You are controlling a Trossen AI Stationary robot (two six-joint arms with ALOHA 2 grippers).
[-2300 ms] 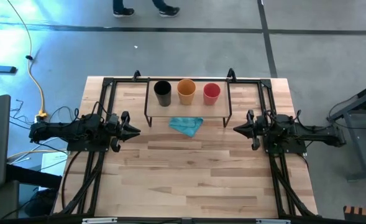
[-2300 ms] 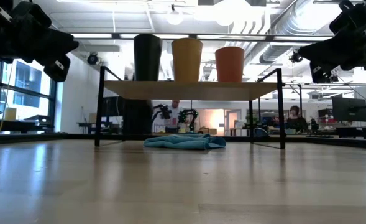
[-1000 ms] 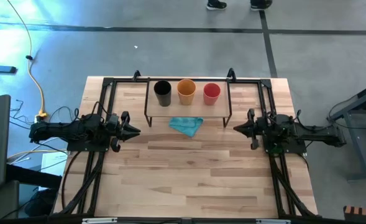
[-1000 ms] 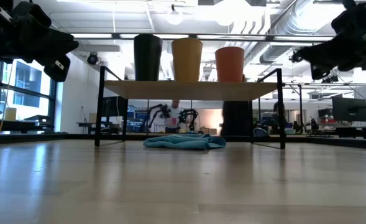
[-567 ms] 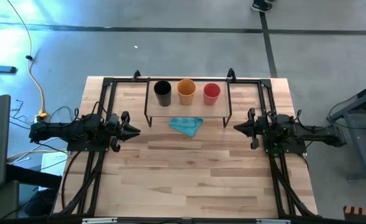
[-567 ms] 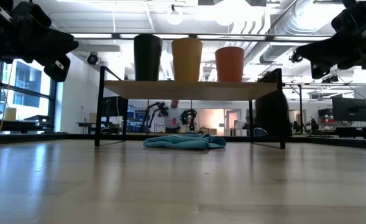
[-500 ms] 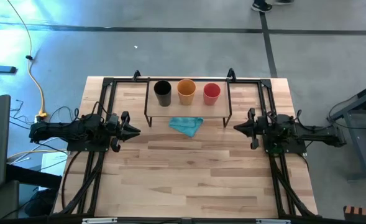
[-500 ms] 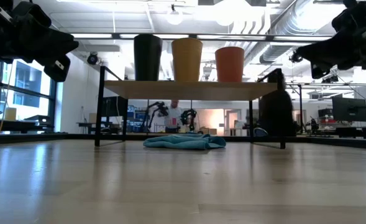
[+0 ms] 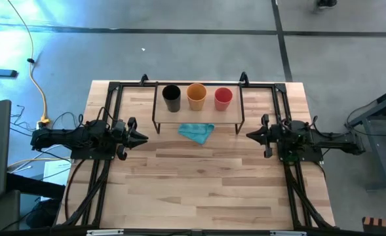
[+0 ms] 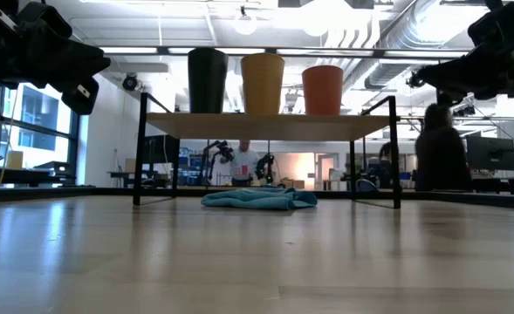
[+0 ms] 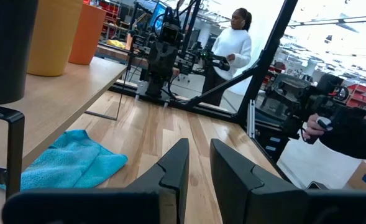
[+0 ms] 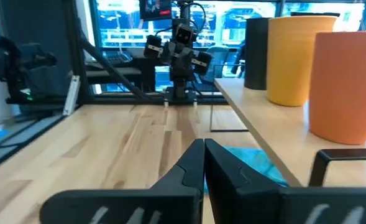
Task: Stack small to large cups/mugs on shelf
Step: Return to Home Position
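The black cup (image 9: 172,97), yellow-orange cup (image 9: 196,96) and red-orange cup (image 9: 223,97) stood in a row on the far shelf (image 9: 232,117). The left tool (image 9: 142,137) was empty and narrowly apart, the right tool (image 9: 250,136) empty and together. Judging by this, all the stacking remained.

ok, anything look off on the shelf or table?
Nothing stands out. The black cup, yellow-orange cup and red-orange cup stand upright, apart, in a row on the shelf. A crumpled blue cloth lies on the table by the shelf's front edge. The left gripper and right gripper sit at the table's sides.
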